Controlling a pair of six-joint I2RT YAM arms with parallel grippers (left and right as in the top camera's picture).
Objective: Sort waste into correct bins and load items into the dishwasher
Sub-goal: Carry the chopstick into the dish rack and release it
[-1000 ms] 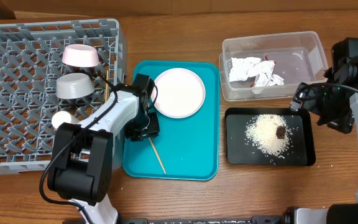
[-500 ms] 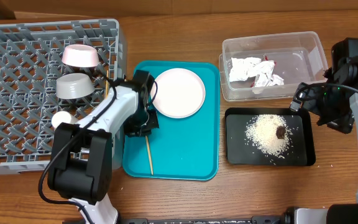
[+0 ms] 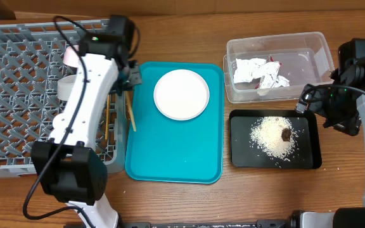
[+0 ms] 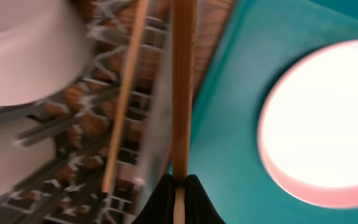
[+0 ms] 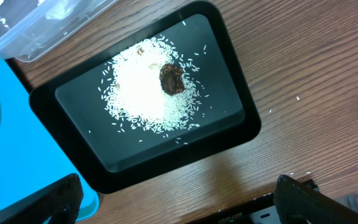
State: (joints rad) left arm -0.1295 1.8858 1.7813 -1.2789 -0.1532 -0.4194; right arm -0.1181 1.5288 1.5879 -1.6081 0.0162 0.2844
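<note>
My left gripper (image 3: 128, 81) (image 4: 179, 194) is shut on a wooden chopstick (image 3: 132, 115) (image 4: 181, 87) and holds it over the left rim of the teal tray, beside the grey rack's wall (image 3: 18, 38). The second chopstick (image 3: 107, 113) (image 4: 123, 93) lies in the rack. The pinkish bowl (image 3: 72, 56) (image 4: 23, 43) and the white bowl (image 3: 64, 88) sit in the rack, partly under my arm; the cup is hidden. The white plate (image 3: 181, 94) (image 4: 328, 124) lies on the teal tray. My right gripper (image 3: 320, 113) (image 5: 179, 205) is open and empty.
The clear tub (image 3: 309, 47) holds the crumpled paper scraps (image 3: 258, 71). The black tray (image 3: 243, 155) (image 5: 229, 81) holds rice (image 3: 272, 136) (image 5: 145, 93) and the brown lump (image 3: 286, 133) (image 5: 171, 79). The teal tray (image 3: 182, 152) (image 4: 229, 124) lies between rack and bins.
My left gripper has lifted the chopstick off the teal tray and carried it back and left to the rack's right wall. My arm now reaches over the rack. The right arm has not moved.
</note>
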